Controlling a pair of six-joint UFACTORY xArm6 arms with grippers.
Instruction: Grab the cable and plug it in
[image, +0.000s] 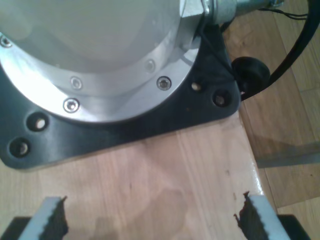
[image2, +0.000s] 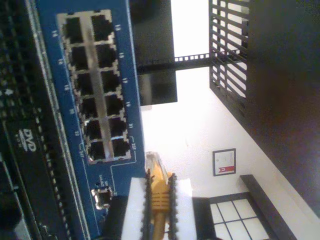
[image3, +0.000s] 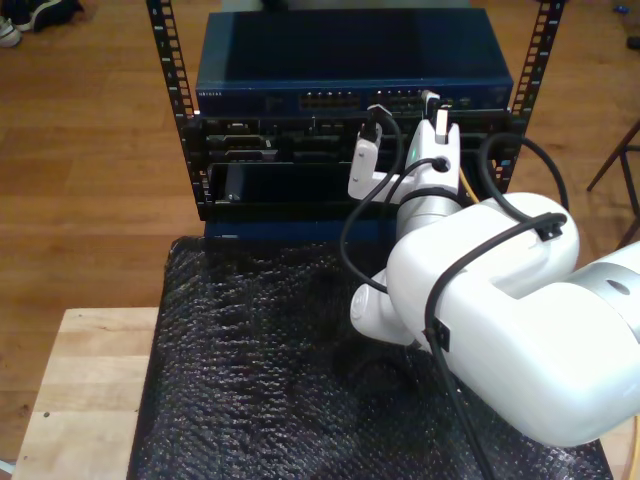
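The yellow-orange cable (image2: 159, 197) is pinched between the toothed fingers (image2: 173, 200) of my second gripper (image2: 159, 179). Its clear plug (image2: 153, 161) sticks out past the fingertips. The plug is close beside the blue switch (image2: 50, 100), just off the end of the port block (image2: 95, 85), and not in a port. In the exterior view my second gripper (image3: 432, 108) is up at the switch's (image3: 260, 100) front, with a bit of cable (image3: 464, 187) trailing below. My first gripper (image: 150, 220) is open over bare wood, nothing between its fingers (image: 50, 220).
The switch sits at the top of a black rack (image3: 180, 110) with other units below. A black bubbled mat (image3: 250, 370) covers the wooden table (image3: 90, 380). Thick black arm cables (image3: 350, 230) loop near the rack. An arm's silver base on a black plate (image: 125, 125) lies ahead of my first gripper.
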